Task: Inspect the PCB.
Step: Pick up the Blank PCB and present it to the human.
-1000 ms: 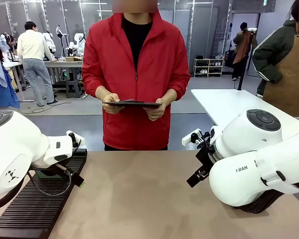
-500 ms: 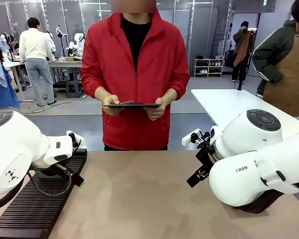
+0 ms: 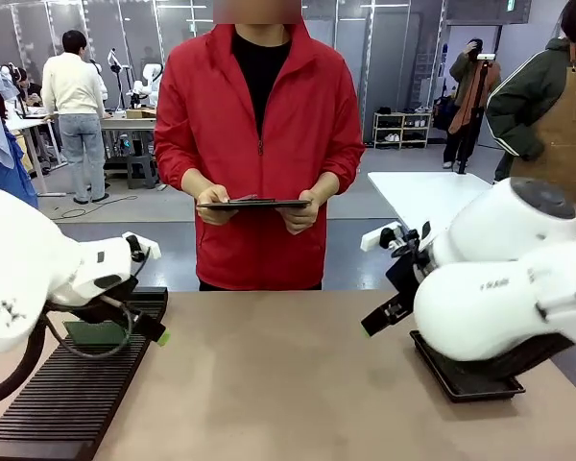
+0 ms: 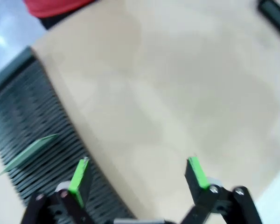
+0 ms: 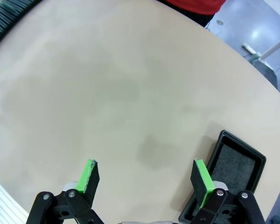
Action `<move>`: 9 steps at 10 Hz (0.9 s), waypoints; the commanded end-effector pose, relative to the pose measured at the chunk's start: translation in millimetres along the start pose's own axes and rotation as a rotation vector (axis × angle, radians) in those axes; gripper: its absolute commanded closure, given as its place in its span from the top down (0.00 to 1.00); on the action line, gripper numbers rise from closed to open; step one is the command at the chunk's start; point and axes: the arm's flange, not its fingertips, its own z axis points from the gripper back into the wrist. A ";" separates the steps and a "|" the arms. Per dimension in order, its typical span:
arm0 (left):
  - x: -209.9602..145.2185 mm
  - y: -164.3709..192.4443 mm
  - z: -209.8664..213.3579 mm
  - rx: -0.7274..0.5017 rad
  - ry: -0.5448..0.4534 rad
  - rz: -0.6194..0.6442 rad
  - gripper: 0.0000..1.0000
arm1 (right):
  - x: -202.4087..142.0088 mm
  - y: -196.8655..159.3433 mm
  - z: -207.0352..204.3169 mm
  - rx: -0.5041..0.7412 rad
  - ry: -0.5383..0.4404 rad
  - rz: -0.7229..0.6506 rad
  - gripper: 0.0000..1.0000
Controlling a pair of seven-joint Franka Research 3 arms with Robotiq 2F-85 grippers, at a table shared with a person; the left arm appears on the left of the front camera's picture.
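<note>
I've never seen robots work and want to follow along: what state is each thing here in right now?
Left gripper: open, holding nothing.
Right gripper: open, holding nothing, over bare table.
PCB: resting tilted on the slotted rack, untouched.
Black tray: on the table, nothing visible in it.
Flat dark board: held level in both the person's hands.

Tan table [image 3: 288,384], black slotted rack [image 3: 67,403] on its left, black shallow tray [image 3: 466,382] right

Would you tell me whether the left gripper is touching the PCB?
Apart: the left wrist view shows bare rack slats between the PCB and the left gripper's nearest pad.
</note>
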 end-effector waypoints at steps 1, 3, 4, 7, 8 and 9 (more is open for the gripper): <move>-13.4 33.6 41.1 -0.274 -0.025 0.041 1.00 | -3.8 -25.2 33.3 0.137 -0.020 -0.040 1.00; -22.0 60.6 76.4 -0.468 -0.091 0.105 1.00 | -12.9 -55.0 71.3 0.362 -0.051 -0.143 1.00; -32.0 76.4 89.9 -0.543 -0.108 0.126 1.00 | -23.2 -73.0 86.8 0.451 -0.060 -0.205 1.00; -81.8 124.4 116.9 -0.735 -0.187 0.265 1.00 | -75.2 -130.4 115.4 0.792 -0.147 -0.372 1.00; -101.4 137.8 122.7 -0.790 -0.219 0.328 1.00 | -95.2 -149.3 121.2 0.874 -0.236 -0.438 1.00; -123.3 147.3 133.0 -0.849 -0.276 0.367 1.00 | -117.7 -161.8 124.8 0.916 -0.288 -0.481 1.00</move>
